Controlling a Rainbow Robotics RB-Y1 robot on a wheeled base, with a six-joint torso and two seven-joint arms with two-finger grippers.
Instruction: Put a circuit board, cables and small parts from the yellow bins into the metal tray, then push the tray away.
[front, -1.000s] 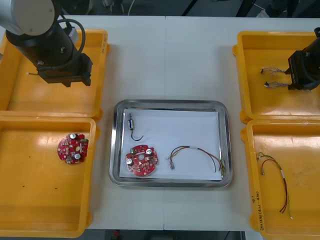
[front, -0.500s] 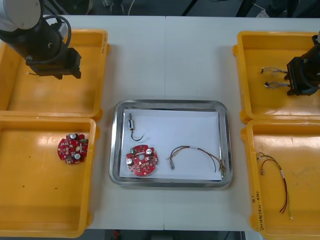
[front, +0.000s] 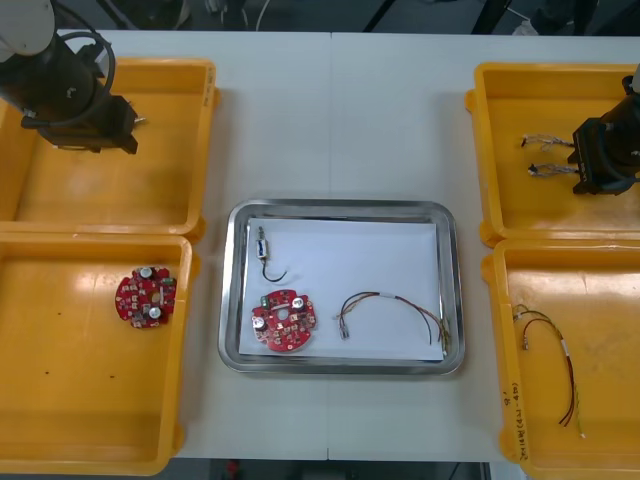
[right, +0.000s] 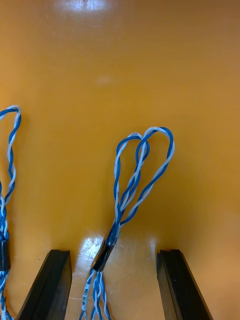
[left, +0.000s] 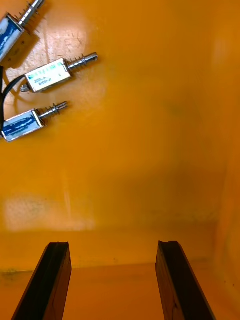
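Note:
My right gripper (right: 115, 285) is open low over the far right yellow bin (front: 500, 150), and a twisted blue and white cable (right: 135, 185) lies on the bin floor between its fingers (right: 50, 282). A second such cable (right: 7, 165) lies outside one finger. Both cables (front: 545, 155) lie just left of the right gripper (front: 592, 160) in the front view. My left gripper (left: 114, 280) is open above the far left yellow bin (front: 190, 130) with nothing between its fingers; three small metal parts (left: 47, 75) lie beyond them. The metal tray (front: 450, 290) holds a red circuit board (front: 283, 320), a red and yellow cable (front: 395, 308) and a small metal part (front: 262, 248).
The near left yellow bin (front: 60, 400) holds another red circuit board (front: 146, 297). A red and yellow cable (front: 552, 365) lies in the near right yellow bin (front: 610, 300). Bare table lies beyond the tray, between the far bins.
My left arm has moved left and toward the far left corner of its bin. The right gripper has stayed over the twisted cables, shifting only slightly.

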